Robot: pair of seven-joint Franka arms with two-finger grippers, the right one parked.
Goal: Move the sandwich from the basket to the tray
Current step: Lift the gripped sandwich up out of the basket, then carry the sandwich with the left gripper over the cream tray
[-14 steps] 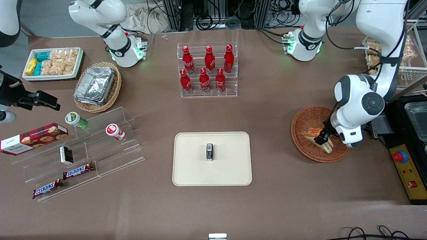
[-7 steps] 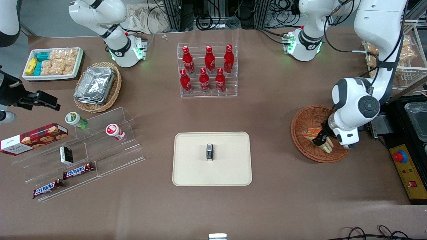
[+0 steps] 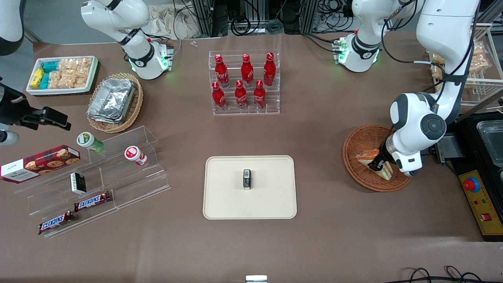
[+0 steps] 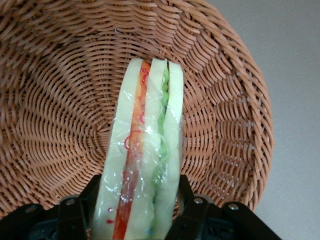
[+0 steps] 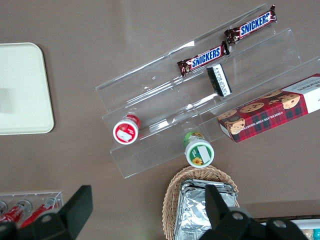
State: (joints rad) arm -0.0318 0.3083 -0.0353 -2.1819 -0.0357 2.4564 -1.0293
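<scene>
**Gripper clamped on the sandwich inside the wicker basket**

The left arm's gripper (image 3: pixel 378 164) sits low in the reddish-brown wicker basket (image 3: pixel 355 147), which stands on the brown table toward the working arm's end. In the left wrist view the two black fingers (image 4: pixel 80 210) press against both bread faces of the sandwich (image 4: pixel 145 150), so the jaws are closed onto it about as far apart as the wedge is thick. The sandwich is a plastic-wrapped triangular wedge of pale bread with an orange-red layer and a green layer showing along its cut edge. It stands on edge between the fingers, with the woven basket (image 4: pixel 60 100) bowl all around it. In the front view the sandwich (image 3: pixel 367 156) lies within the basket's rim, partly covered by the arm's black gripper; whether it touches the weave or is just off it cannot be told.

The cream-coloured rectangular tray (image 3: pixel 220 200) lies well apart from the basket, at the middle of the table. A small dark upright object (image 3: pixel 246 179) stands at its centre. A clear rack of red cola bottles (image 3: pixel 244 81) stands farther from the front camera than the tray. Toward the parked arm's end are a tan wicker basket of foil containers (image 3: pixel 114 101), a white bin of snack packets (image 3: pixel 63 74), a clear stepped stand (image 3: pixel 118 173) with two Snickers bars (image 3: pixel 92 201) and a box of cookies (image 3: pixel 39 162).
</scene>
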